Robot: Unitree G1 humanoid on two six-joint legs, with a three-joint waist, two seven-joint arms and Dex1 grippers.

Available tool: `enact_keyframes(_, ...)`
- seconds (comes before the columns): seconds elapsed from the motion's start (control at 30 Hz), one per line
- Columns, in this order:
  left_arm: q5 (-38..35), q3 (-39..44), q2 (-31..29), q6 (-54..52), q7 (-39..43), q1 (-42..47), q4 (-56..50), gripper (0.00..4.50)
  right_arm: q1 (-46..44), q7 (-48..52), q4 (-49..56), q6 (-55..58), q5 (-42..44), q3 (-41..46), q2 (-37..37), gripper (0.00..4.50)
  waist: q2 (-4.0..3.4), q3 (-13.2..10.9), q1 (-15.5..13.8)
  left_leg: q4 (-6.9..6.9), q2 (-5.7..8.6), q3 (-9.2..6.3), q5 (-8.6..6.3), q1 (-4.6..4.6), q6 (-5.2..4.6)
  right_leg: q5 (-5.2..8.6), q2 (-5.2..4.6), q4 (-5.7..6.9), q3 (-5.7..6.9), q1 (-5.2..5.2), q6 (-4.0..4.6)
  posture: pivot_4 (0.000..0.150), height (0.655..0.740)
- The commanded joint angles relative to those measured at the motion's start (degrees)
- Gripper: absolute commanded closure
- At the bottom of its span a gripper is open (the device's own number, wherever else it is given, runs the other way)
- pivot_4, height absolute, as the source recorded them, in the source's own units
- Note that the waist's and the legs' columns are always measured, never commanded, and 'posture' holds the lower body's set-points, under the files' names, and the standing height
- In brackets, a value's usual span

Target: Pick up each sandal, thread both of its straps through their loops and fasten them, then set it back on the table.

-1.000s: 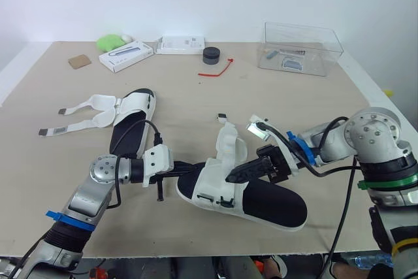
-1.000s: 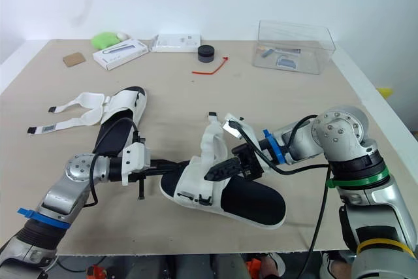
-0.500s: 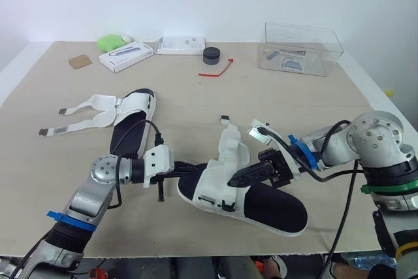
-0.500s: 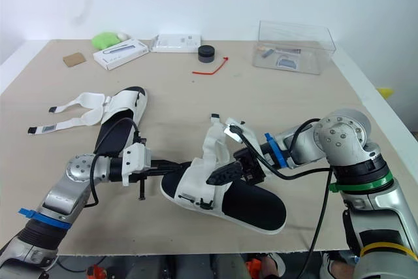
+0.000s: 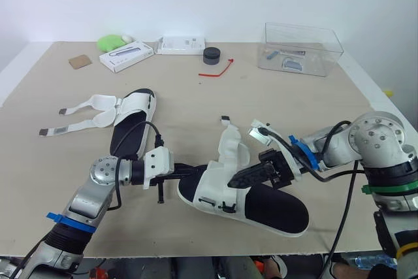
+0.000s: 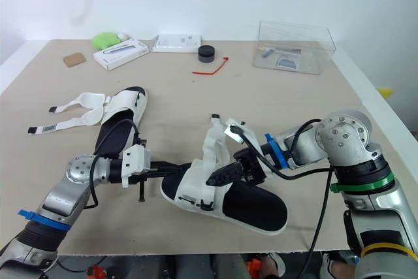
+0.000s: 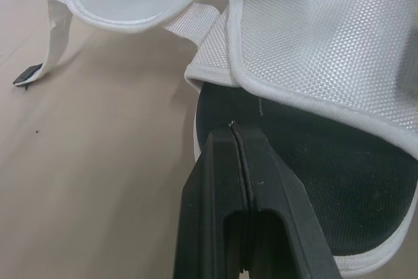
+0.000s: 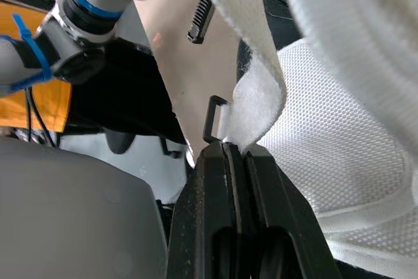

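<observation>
Near sandal (image 5: 271,206) sits front-centre on tabletop (image 5: 294,115), sole close to the front edge, w/ bare room behind it. Left gripper (image 7: 234,129) fingers pressed together, tips on the black footbed at the rim; right gripper (image 8: 232,148) fingers pinch the white strap (image 8: 258,63). 2nd sandal (image 5: 130,119) lies well apart to the left, straps undone.

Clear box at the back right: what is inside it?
Through the walls of the clear box, a grey-blue item and a thin dark item lie on its floor. Nothing covers them, but they are too small to identify.
</observation>
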State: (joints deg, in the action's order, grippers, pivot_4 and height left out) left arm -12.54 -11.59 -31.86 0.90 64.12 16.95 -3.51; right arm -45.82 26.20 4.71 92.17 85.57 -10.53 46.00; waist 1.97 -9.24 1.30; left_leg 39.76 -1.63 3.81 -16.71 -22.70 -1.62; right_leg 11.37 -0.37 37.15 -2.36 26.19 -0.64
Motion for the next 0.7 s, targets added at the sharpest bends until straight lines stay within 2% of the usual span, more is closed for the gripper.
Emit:
enact_keyframes(0.03,0.6,-0.5,-0.4,0.1,0.0,-0.5,-0.2,4.5,-1.4,-3.7,-1.3,0.3,5.4,2.0,-0.8,4.48,0.0,0.0,0.0,0.0,0.0,0.0,0.0,0.0,0.0,0.0,0.01,0.0,0.0,0.0,0.0,0.15,0.74)
enact_keyframes(0.27,1.1,-0.4,-0.4,0.5,-0.1,-0.1,0.6,4.5,-0.2,-7.0,1.3,0.3,9.7,0.6,1.2,4.48,0.0,0.0,0.0,0.0,-0.01,-0.01,0.0,0.0,0.0,0.0,0.01,0.0,0.01,0.0,0.0,0.15,0.74)
enact_keyframes(0.7,1.4,-0.5,-0.2,1.0,-0.3,0.3,1.2,4.5,2.4,-4.4,7.4,-0.1,5.7,0.3,3.5,4.48,0.0,0.1,0.0,0.0,-0.01,-0.02,0.0,0.0,0.0,0.0,0.0,-0.01,0.02,-0.01,-0.01,0.15,0.74)
